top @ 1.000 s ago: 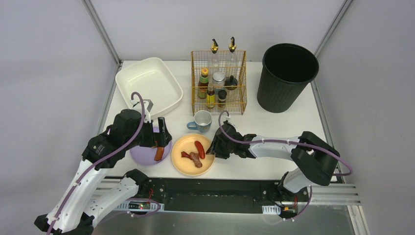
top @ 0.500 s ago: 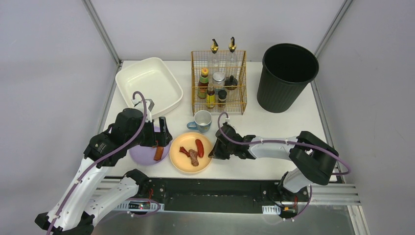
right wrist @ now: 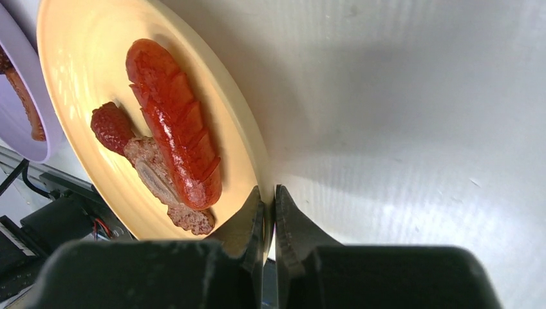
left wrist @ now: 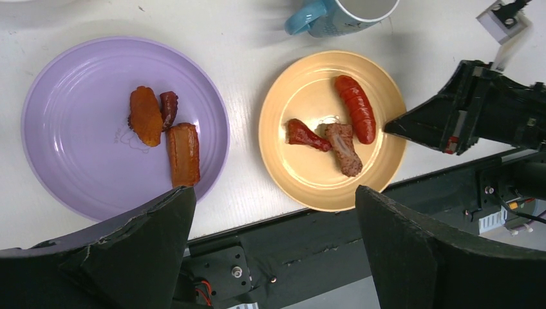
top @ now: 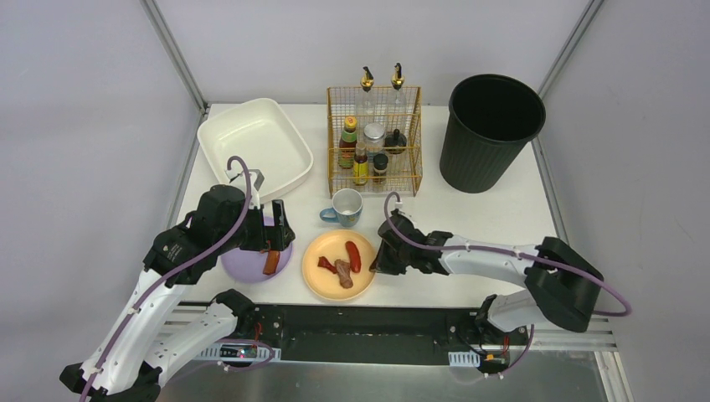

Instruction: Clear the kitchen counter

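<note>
Top cam looked down at the kitchen counter (top: 469, 209) from behind; wrist cams sat lower, right one closest, all sharing the yellow plate (left wrist: 309, 90).

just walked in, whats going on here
Two robot arms are clearing a counter. The right gripper is shut on the rim of the yellow plate, which holds a sausage and two meat scraps near the front edge. The left gripper hangs open over the purple plate, which has three food bits on it. A mug, spice rack, white basin and black bin stand behind.
</note>
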`<act>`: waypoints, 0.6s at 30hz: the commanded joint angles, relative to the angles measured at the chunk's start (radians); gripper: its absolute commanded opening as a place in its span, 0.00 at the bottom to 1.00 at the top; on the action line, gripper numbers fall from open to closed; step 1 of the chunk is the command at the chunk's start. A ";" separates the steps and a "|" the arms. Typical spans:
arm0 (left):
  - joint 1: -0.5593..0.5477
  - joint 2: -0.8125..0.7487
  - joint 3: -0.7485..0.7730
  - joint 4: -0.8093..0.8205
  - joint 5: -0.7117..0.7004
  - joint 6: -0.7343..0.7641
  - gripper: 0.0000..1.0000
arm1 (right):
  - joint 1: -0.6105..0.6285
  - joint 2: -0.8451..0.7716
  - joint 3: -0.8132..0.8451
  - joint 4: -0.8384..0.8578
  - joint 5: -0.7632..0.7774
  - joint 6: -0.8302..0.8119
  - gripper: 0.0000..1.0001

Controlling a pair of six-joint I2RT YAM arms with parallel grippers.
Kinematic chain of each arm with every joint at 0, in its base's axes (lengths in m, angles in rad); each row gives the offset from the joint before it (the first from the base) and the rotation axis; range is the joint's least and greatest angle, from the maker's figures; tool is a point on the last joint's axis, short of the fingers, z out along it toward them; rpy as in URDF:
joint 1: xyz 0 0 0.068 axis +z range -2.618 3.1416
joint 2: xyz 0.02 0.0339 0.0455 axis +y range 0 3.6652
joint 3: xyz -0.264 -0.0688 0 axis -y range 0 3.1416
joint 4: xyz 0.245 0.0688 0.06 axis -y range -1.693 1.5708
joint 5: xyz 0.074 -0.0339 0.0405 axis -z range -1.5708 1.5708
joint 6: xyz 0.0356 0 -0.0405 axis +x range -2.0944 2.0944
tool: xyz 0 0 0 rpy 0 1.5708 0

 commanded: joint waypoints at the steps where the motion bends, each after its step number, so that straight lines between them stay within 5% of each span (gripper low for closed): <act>1: -0.002 0.006 0.009 -0.002 -0.013 -0.005 1.00 | 0.004 -0.144 -0.006 -0.096 0.039 -0.022 0.00; 18: -0.001 0.013 -0.001 0.020 0.008 0.003 1.00 | 0.002 -0.500 0.075 -0.483 0.147 -0.037 0.00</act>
